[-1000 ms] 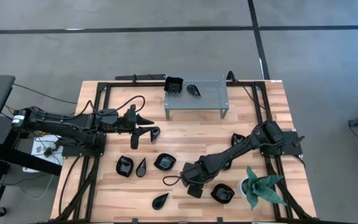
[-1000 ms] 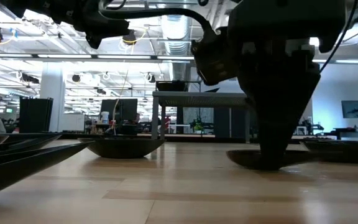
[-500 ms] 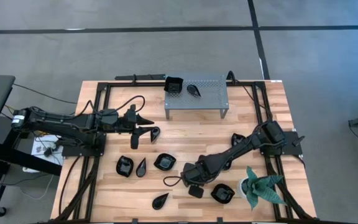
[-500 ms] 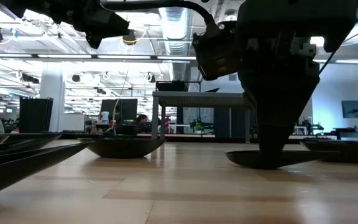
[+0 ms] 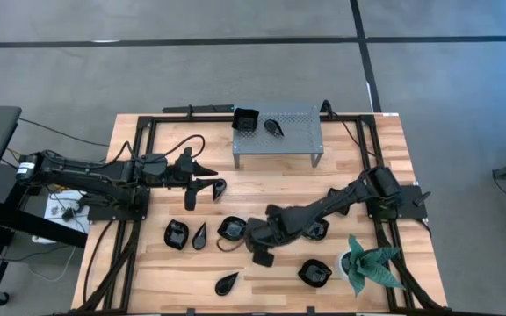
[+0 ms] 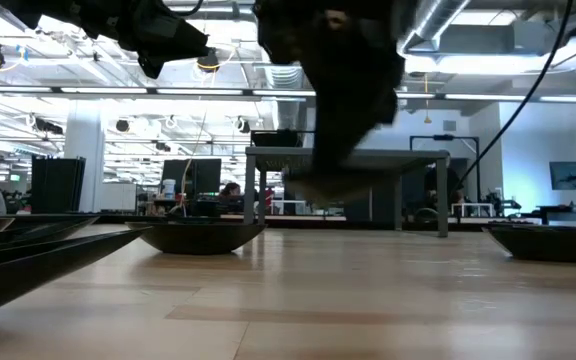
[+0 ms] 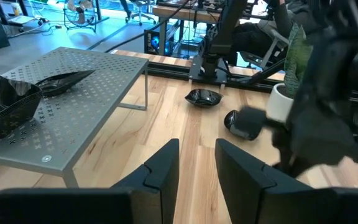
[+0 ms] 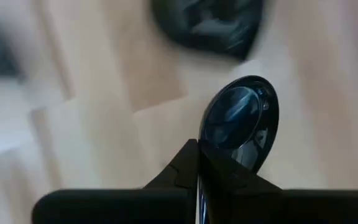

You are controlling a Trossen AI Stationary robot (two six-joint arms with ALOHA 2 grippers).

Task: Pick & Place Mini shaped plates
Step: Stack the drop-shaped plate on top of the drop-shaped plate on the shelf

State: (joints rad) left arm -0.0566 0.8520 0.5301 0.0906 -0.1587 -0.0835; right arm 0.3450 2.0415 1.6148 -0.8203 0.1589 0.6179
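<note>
My right gripper point(image 5: 259, 248) is over the table's middle, near side, shut on a small glossy black plate point(image 8: 238, 119). In the low view the plate point(image 6: 330, 186) is well above the wood. My left gripper point(image 5: 204, 175) hovers at the left, fingers a little apart and empty, as the left wrist view point(image 7: 197, 163) shows. A leaf plate point(image 5: 219, 186) lies just beside it. More black plates lie on the table at the left point(image 5: 176, 233), in the middle point(image 5: 232, 228) and near the front point(image 5: 227, 282). Two plates point(image 5: 245, 118) rest on the grey shelf point(image 5: 292, 136). My right gripper pinches the plate's rim point(image 8: 211, 154) between its two fingers, at one end of the plate. The rest of the plate sticks out beyond the fingertips. The plate is lifted clear of the table.
A green spiky plant in a white pot point(image 5: 369, 265) stands at the near right corner, with a plate point(image 5: 314, 273) beside it. Another plate point(image 5: 318, 231) lies partly under the right arm. The perforated shelf stands at the far middle. Black frame rails run along both table sides.
My right gripper has risen from the table with the plate, lifting it clear, and has swung toward the table's left and a little toward the far edge. The left arm has kept still.
</note>
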